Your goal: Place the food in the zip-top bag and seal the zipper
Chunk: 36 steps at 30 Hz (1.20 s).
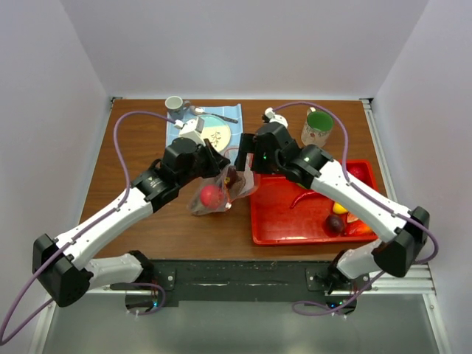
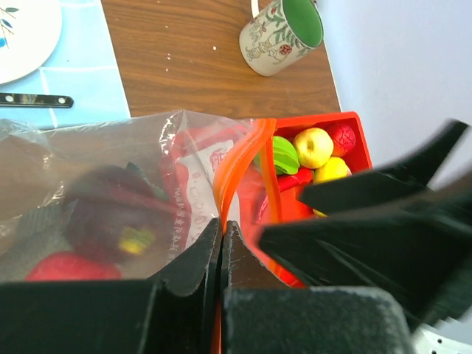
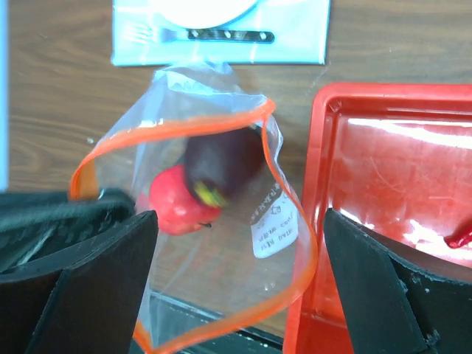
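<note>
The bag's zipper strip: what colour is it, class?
The zipper strip is orange-red, clearest in the right wrist view, ringing the open mouth.

High rear view down onto the table (image 1: 140,147), two close wrist views onto the zip-top bag (image 3: 214,258) (common to all).

Wooden table (image 1: 125,214) with red tray (image 1: 280,214), blue mat (image 1: 172,133), mug (image 1: 174,105), cup (image 1: 318,127)

A brown wooden table (image 1: 140,221) fills the middle of the frame. Right of centre lies a red plastic tray (image 1: 284,221). At upper middle, a pale blue placemat (image 1: 230,110) carries a round plate (image 1: 218,137) and some cutlery (image 1: 221,116). A grey mug (image 1: 174,104) stands at its upper left corner. A flower-patterned cup, green inside (image 1: 318,127), stands just above the tray.
</note>
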Motion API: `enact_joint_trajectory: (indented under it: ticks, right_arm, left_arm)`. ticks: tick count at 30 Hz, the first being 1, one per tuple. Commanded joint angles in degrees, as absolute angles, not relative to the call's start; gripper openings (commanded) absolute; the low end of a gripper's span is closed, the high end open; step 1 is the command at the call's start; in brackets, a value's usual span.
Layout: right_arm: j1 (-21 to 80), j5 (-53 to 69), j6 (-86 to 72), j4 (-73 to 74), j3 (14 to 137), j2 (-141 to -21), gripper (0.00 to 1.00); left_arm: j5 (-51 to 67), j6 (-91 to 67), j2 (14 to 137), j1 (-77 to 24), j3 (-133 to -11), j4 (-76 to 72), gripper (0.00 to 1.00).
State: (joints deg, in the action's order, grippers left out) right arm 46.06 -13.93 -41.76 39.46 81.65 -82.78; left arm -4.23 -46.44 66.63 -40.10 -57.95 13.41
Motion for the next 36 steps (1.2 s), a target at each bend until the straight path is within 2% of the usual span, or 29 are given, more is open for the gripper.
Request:
enact_joint_trajectory:
  ticks: [1, 4, 6, 10, 13, 14, 15, 16, 17, 20, 24, 26, 27, 28, 31, 34, 36]
  right_arm:
    - [46.05, -16.69, -42.09, 39.64, 77.01, -76.12, 0.95]
    - [46.05, -16.97, -42.89, 38.77, 72.71, -74.19, 0.86]
    - [46.05, -15.21, -43.42, 36.75, 70.94, -73.83, 0.77]
    - [46.05, -13.89, -44.03, 34.37, 70.4, -76.71, 0.68]
    - [46.14, -12.57, -43.69, 33.4, 73.63, -80.22, 0.46]
    - [46.06, -11.87, -43.68, 33.31, 75.04, -81.29, 0.22]
    - [46.75, -10.65, -43.51, 33.92, 76.89, -82.43, 0.09]
    - [47.71, -11.07, -42.9, 35.23, 81.69, -83.75, 0.01]
    - [49.03, -12.12, -42.46, 38.2, 84.35, -85.67, 0.0]
    - [52.47, -15.47, -41.4, 41.39, 90.08, -86.75, 0.0]
    - [48.8, -16.8, -40.96, 41.92, 86.23, -84.99, 0.01]
    - [47.64, -15.65, -40.78, 41.4, 83.68, -84.82, 0.13]
    - [47.64, -15.38, -40.43, 41.31, 82.8, -84.47, 0.23]
    - [47.55, -15.12, -40.52, 41.13, 82.45, -84.11, 0.44]
    - [47.64, -17.3, -40.17, 42.53, 82.18, -81.48, 0.76]
    - [47.03, -26.78, -40.34, 49.73, 81.83, -76.15, 0.89]
    - [43.0, -27.68, -41.3, 52.11, 77.9, -72.62, 0.91]
  left_arm:
    - [-5.45, -47.11, 64.69, -38.94, -59.15, 12.13, 0.0]
    - [-5.36, -47.02, 64.25, -38.76, -59.15, 12.22, 0.0]
    - [-5.36, -47.11, 64.25, -38.76, -59.06, 12.04, 0.0]
    - [-5.1, -47.29, 64.16, -38.67, -59.06, 11.95, 0.0]
    - [-5.88, -46.67, 63.46, -38.58, -59.33, 13.27, 0.0]
    - [-6.32, -46.32, 62.67, -37.89, -59.41, 13.97, 0.0]
    - [-7.02, -46.06, 62.14, -37.27, -59.5, 15.37, 0.0]
    - [-7.03, -45.36, 61.44, -36.4, -59.24, 15.99, 0.0]
    - [-6.68, -45.09, 60.13, -34.04, -58.98, 16.43, 0.0]
    - [-3.61, -43.77, 58.1, -29.2, -57.57, 17.57, 0.0]
    - [-2.82, -42.37, 55.99, -28.74, -58.45, 19.43, 0.0]
    - [-2.38, -41.66, 55.9, -28.74, -59.32, 19.68, 0.0]
    - [-1.5, -41.4, 56.16, -28.74, -59.59, 19.95, 0.0]
    - [-0.97, -40.96, 56.68, -28.74, -60.02, 19.95, 0.0]
    - [1.31, -41.31, 58.62, -28.74, -59.59, 18.64, 0.0]
    - [2.2, -41.57, 59.76, -28.74, -57.92, 15.92, 0.0]
    - [3.07, -41.83, 60.46, -28.74, -56.43, 13.72, 0.0]
